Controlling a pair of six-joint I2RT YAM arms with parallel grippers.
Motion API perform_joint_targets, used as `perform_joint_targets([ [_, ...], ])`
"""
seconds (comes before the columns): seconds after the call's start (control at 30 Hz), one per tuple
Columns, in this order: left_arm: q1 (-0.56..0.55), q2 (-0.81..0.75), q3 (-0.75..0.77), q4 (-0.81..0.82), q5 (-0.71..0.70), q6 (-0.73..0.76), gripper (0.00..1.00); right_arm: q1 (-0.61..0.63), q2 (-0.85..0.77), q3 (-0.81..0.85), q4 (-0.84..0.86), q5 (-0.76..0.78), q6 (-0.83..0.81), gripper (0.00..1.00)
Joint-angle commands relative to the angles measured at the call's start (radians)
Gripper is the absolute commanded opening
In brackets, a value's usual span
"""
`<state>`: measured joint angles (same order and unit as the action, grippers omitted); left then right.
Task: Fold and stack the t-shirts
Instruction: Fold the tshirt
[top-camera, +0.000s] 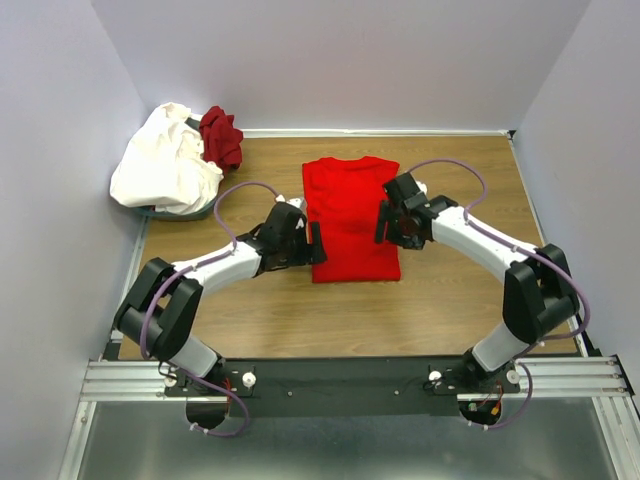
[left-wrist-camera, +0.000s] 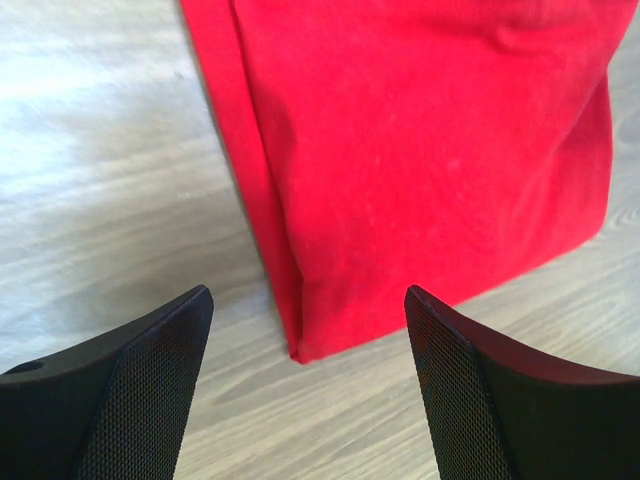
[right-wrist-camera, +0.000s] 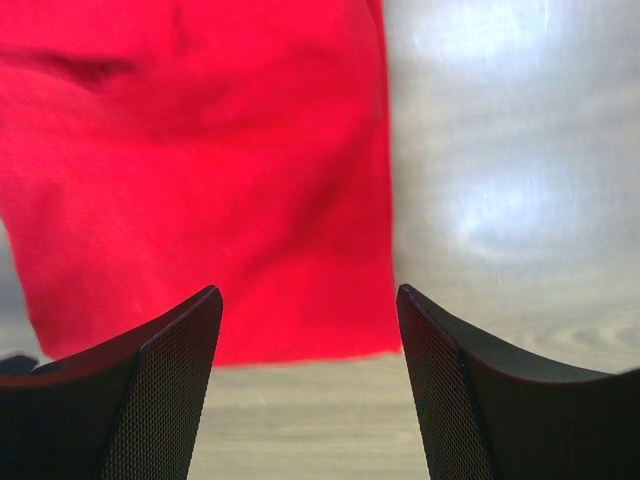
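Note:
The bright red t-shirt (top-camera: 349, 217) lies flat in the middle of the table, folded lengthwise into a narrow rectangle. My left gripper (top-camera: 317, 243) is open and empty at the shirt's near left edge. In the left wrist view the gripper (left-wrist-camera: 308, 292) is just short of the red shirt (left-wrist-camera: 420, 150), whose near corner lies between its fingers. My right gripper (top-camera: 381, 224) is open and empty at the shirt's right edge. In the right wrist view the gripper (right-wrist-camera: 308, 290) hovers over the red shirt (right-wrist-camera: 200, 150) near an edge. The white t-shirt (top-camera: 163, 160) and the maroon t-shirt (top-camera: 221, 136) lie crumpled at the far left corner.
The white shirt rests over a low grey-green container (top-camera: 182, 212) by the left wall. Walls close in the wooden table (top-camera: 460, 290) on the left, back and right. A black rail (top-camera: 340, 375) carries the arm bases at the near edge.

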<state>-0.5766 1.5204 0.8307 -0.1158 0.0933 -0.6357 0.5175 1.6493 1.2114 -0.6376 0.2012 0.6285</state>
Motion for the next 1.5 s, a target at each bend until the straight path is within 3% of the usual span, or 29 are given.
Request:
perform_joint_targets([
  [0.0,-0.015,-0.02,-0.039,0.019,0.054,0.007,0.85,-0.004,-0.075,-0.105,0.019,-0.042,0.05,0.78],
  [0.27,-0.023,-0.034,-0.09,0.008,0.045,-0.022,0.84,-0.025,-0.152,-0.294,0.108,-0.106,0.096,0.73],
  [0.6,-0.026,-0.075,-0.133,-0.005,0.031,-0.035,0.82,-0.028,-0.16,-0.392,0.162,-0.137,0.14,0.61],
  [1.13,-0.046,-0.039,-0.117,-0.027,-0.035,-0.068,0.77,-0.028,-0.1,-0.458,0.24,-0.148,0.135,0.39],
  [1.47,-0.075,0.023,-0.081,-0.027,-0.064,-0.084,0.7,-0.028,-0.1,-0.461,0.25,-0.151,0.134,0.37],
])
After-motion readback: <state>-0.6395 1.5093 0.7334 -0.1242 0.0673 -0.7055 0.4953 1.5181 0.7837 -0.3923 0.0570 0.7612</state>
